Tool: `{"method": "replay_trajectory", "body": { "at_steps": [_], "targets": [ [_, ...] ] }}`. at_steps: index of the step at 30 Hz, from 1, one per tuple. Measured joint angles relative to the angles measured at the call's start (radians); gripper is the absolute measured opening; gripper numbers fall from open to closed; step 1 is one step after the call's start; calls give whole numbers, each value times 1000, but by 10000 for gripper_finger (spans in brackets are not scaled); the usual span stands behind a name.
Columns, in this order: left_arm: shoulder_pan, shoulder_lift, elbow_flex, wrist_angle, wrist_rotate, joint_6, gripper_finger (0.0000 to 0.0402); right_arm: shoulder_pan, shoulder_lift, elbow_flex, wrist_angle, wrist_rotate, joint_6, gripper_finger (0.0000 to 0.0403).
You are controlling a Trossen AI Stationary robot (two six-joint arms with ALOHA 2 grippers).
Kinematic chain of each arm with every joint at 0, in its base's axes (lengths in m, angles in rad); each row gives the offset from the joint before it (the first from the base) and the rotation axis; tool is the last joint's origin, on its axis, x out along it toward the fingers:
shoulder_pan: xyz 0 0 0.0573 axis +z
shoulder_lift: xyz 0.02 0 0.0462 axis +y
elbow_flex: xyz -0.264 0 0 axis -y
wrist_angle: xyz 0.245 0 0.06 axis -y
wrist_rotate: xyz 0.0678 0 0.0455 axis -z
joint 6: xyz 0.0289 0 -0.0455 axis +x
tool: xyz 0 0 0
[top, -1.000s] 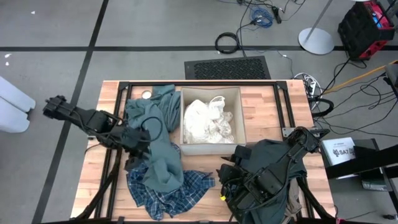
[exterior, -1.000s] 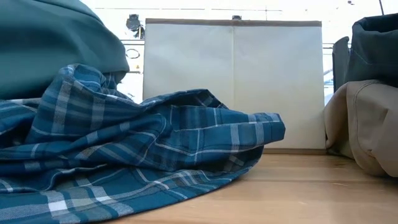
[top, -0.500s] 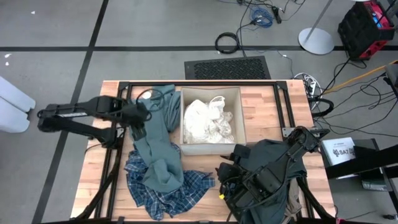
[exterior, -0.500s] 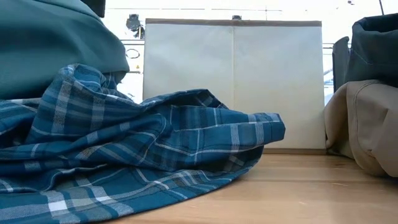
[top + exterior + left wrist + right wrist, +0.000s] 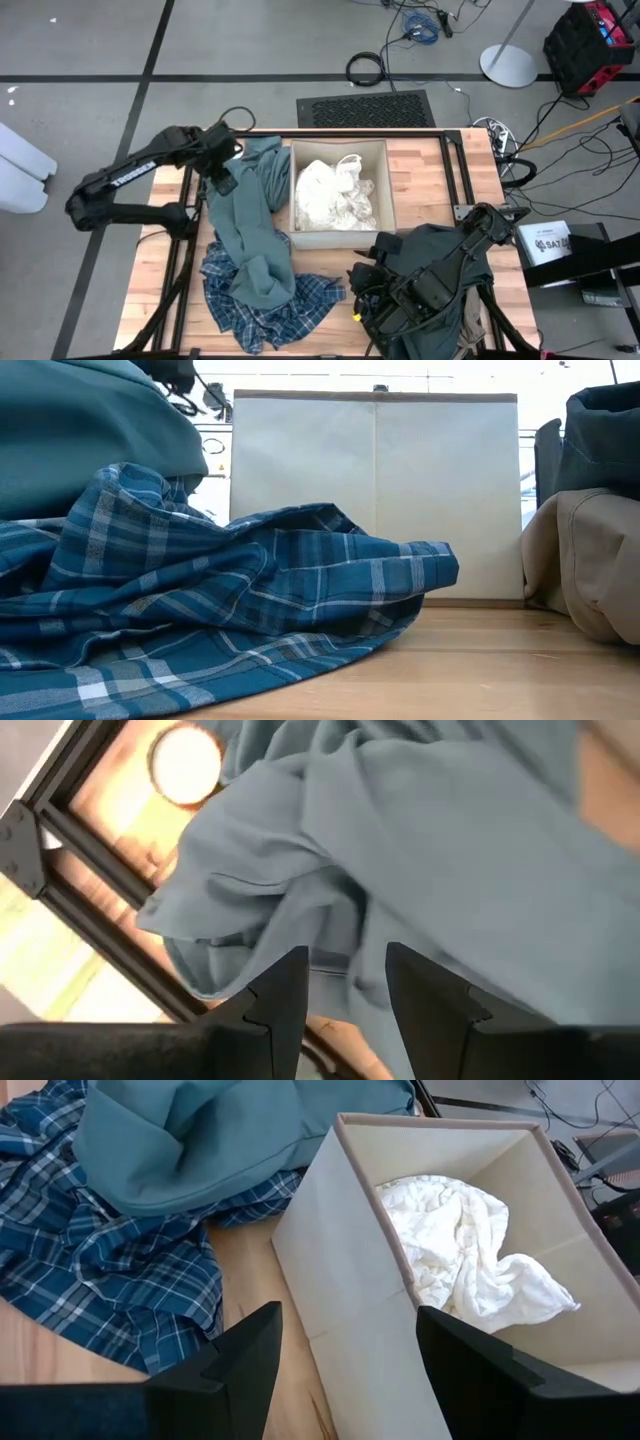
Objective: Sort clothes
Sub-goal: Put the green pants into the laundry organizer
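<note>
High view: left gripper (image 5: 222, 178) hovers over teal shirt (image 5: 245, 225), fingers parted, empty. Pinch one thick fold. Right gripper (image 5: 345, 1365) waits open.

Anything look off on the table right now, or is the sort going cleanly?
One oddity: the dark grey-green garment is beneath the right arm, over the khaki tan garment, at the table's near right. Otherwise only the white garment is in the fabric box.

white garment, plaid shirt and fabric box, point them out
white garment (image 5: 337, 195), high view, its crumpled middle
plaid shirt (image 5: 250, 610), low view, the middle of its spread cloth
fabric box (image 5: 345, 1320), right wrist view, its outer side wall
</note>
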State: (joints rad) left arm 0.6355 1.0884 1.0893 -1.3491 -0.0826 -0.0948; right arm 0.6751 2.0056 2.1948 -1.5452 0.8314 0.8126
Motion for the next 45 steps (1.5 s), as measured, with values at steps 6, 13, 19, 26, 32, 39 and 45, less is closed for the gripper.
{"method": "replay_trajectory", "body": {
  "at_steps": [6, 13, 19, 26, 32, 39, 45],
  "targets": [
    [64, 95, 0, 1, -21, 117, 146, 1, 0, 0, -1, 0, -13, 219],
    [93, 166, -6, 11, -29, 234, 146, 1, 0, 0, -1, -29, -13, 219],
    [133, 150, -104, 32, 7, 323, 146, 20, 0, 0, -1, -44, -4, 219],
    [178, 142, -198, 166, 8, 367, 146, 35, 0, 0, 1, -44, 11, 219],
    [178, 142, -209, 191, -13, 396, 146, 27, 0, 0, 10, -16, 12, 219],
    [178, 142, -209, 192, -18, 418, 131, 8, 0, 0, 10, -15, 10, 219],
    [178, 142, -209, 132, 93, 417, 21, 6, 0, 0, 11, -15, 10, 219]
  ]
}}
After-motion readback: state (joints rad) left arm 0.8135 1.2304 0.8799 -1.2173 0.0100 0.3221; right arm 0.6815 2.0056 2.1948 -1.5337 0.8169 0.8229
